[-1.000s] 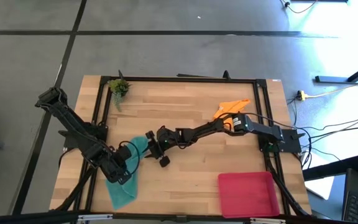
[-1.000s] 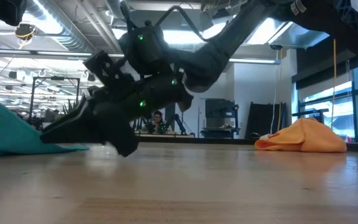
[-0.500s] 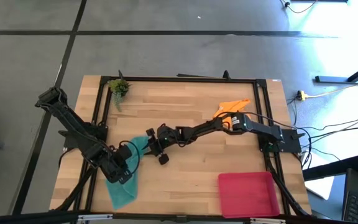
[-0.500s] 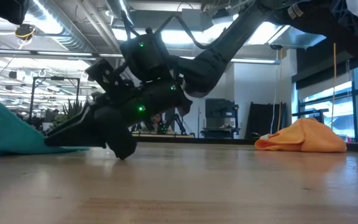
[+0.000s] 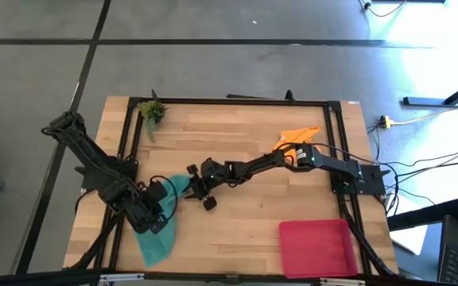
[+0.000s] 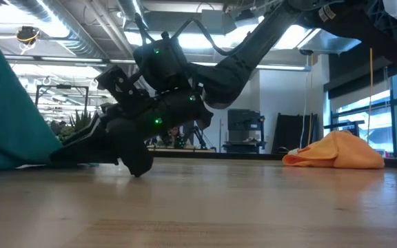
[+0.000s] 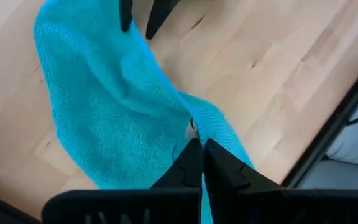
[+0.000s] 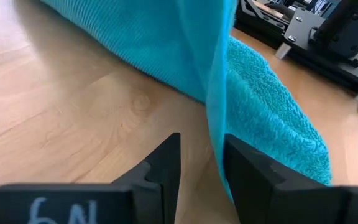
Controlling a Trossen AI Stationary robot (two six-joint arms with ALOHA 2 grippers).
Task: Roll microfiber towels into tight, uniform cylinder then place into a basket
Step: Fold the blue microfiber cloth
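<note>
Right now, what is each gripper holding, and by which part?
Only the left gripper holds the teal towel: it is pinched shut on a bunched fold, and the right gripper is still open around a hanging edge.

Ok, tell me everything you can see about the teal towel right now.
The teal towel is a soft, looped microfiber cloth, crumpled and partly lifted, not yet rolled. It lies at the table's front-left, one end trailing toward the front edge. The left gripper has its jaws shut on a raised fold. The right gripper, reaching across from the other side, is still open around an edge that hangs between its jaws. In the low view the cloth rises like a tent off the wood.
</note>
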